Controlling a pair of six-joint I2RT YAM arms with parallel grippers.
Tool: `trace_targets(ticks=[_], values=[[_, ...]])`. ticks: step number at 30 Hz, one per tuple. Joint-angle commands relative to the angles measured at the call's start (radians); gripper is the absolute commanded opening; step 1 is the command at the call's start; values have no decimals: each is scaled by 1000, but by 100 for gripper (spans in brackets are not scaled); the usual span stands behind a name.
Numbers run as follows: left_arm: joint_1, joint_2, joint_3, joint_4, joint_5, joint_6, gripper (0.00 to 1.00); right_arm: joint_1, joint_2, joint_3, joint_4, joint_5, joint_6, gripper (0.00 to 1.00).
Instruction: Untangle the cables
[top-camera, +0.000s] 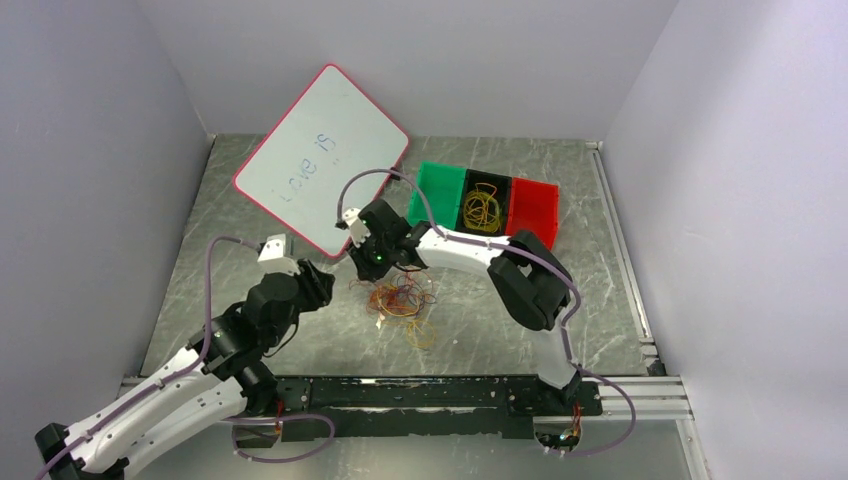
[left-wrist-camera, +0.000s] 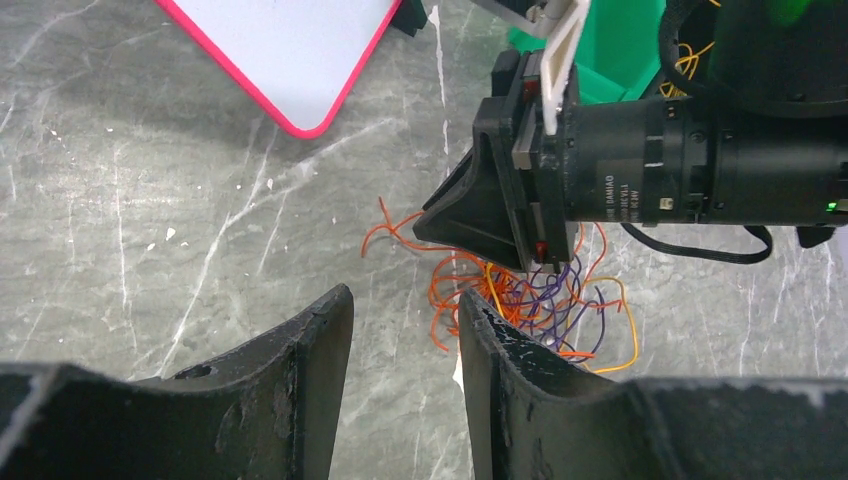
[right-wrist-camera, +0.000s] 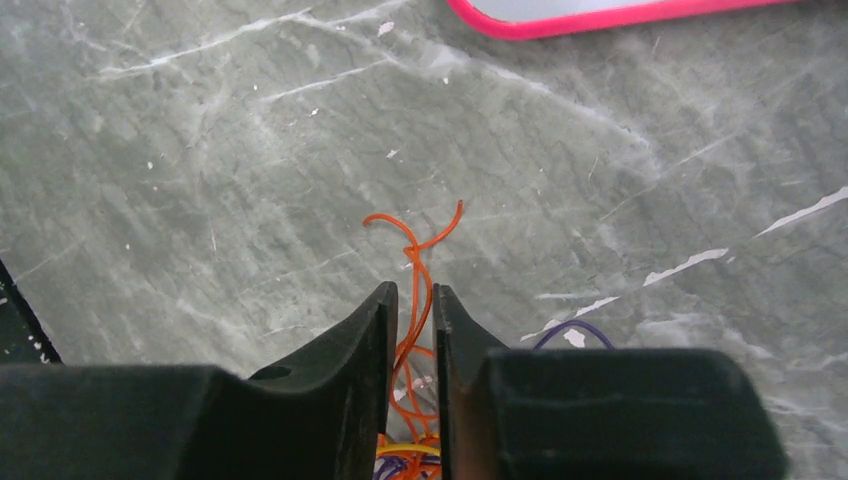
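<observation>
The cables lie in a loose tangle of orange, yellow and purple loops on the grey table, mid-scene. My right gripper hangs over the tangle's upper left edge. In the right wrist view its jaws stand a narrow gap apart, with an orange cable running up between them; the gap is wider than the strand. My left gripper is open and empty, just left of the bunch, its right fingertip by the nearest orange loops. In the top view it sits left of the tangle.
A pink-rimmed whiteboard lies at the back left, its corner near the right gripper. Behind the tangle stand a green bin, a black bin holding yellow loops, and a red bin. Walls close in on three sides.
</observation>
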Motion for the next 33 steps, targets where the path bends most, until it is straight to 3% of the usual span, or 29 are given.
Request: trace_targets(ticks=[1, 8, 19, 33], values=[[3, -20, 21, -11, -18, 15, 49, 5, 20, 28, -34, 27, -18, 19], [3, -46, 8, 22, 10, 51, 50, 5, -71, 31, -53, 86, 8, 0], [4, -74, 12, 274, 190, 305, 63, 4, -455, -96, 175, 129, 232, 0], [3, 188, 124, 579, 321, 488, 79, 5, -646, -67, 247, 143, 477, 0]])
